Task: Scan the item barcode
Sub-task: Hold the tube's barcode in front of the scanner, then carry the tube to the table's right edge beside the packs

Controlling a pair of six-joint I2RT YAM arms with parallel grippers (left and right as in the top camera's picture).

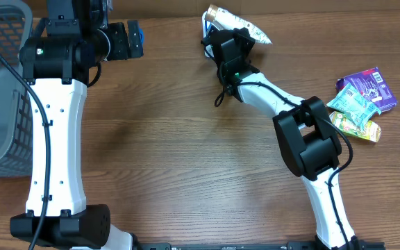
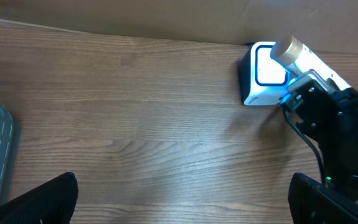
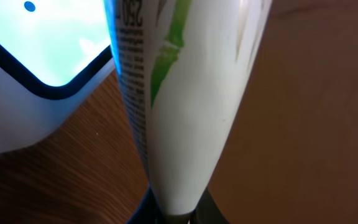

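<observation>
Status: pinched tube (image 3: 179, 93) in right fingers (image 3: 211, 216), presented at lit scanner (image 2: 263, 74) upper centre; spread left fingers (image 2: 42, 202) idle; scan unconfirmed.

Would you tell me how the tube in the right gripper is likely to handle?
The tube narrows where the right gripper pinches it, so it is probably soft and may flex. Its glossy skin looks slippery. Set down, its round cap end might let it roll.
</observation>
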